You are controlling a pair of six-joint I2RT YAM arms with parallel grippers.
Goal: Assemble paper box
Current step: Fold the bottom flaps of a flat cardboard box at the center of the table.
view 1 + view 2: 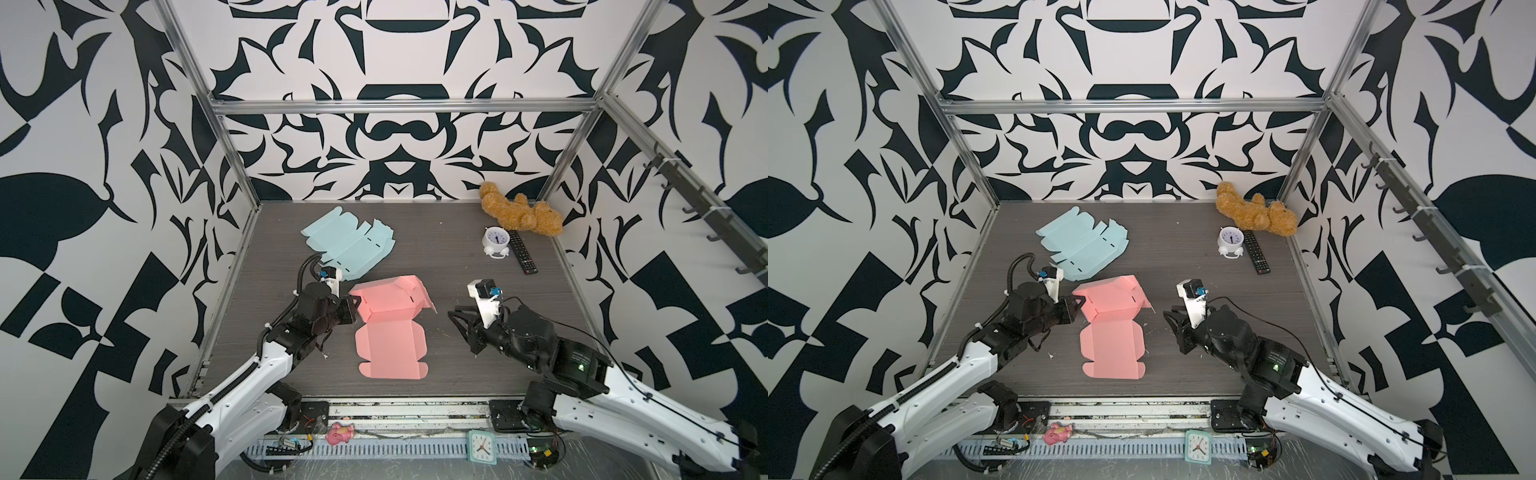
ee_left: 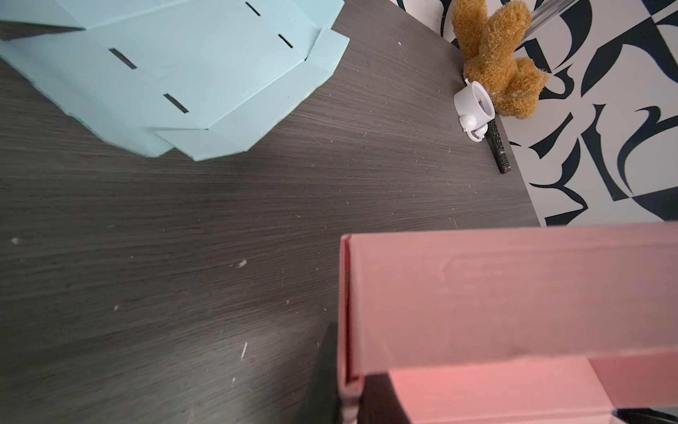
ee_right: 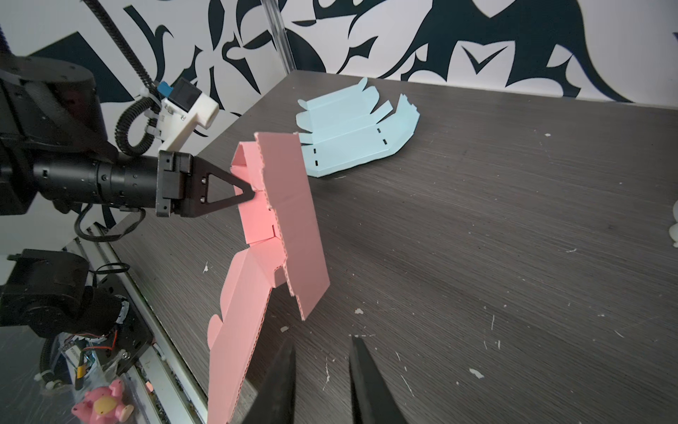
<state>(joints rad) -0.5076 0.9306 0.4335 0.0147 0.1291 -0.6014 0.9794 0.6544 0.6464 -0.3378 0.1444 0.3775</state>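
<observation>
Now pinching a flap of the pink box [image 3: 257,216] tight in left gripper [image 3: 246,194]; holding nothing in slightly open right gripper [image 3: 322,339].

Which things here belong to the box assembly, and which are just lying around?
Job: pink box blank, gripped by the left gripper; blue box blank, unassembled.
Lying about: teddy bear, white alarm clock, remote, pink toy, square clock.
</observation>
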